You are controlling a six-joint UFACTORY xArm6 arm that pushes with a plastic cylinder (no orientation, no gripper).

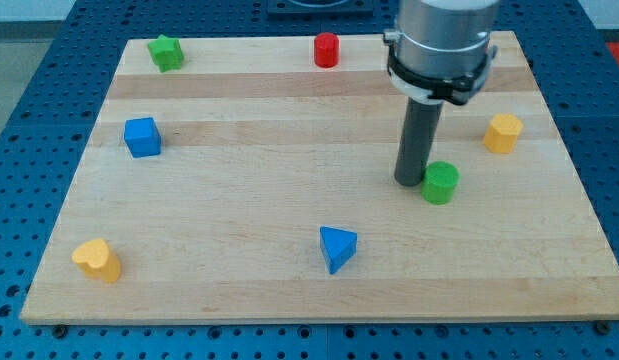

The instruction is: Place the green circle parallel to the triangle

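The arm comes down from the view's top, its grey wrist upright. My tip [410, 182] rests low on the board.

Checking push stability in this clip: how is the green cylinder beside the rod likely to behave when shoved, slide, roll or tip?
The green cylinder stands upright on its flat end, so it should slide rather than roll. It looks squat, so tipping seems unlikely. My tip sits just to its left in the view; an off-centre push could let the round side slip away.

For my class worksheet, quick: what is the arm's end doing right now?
My tip: no pincer, holding nothing; it sits just left of the green circle.
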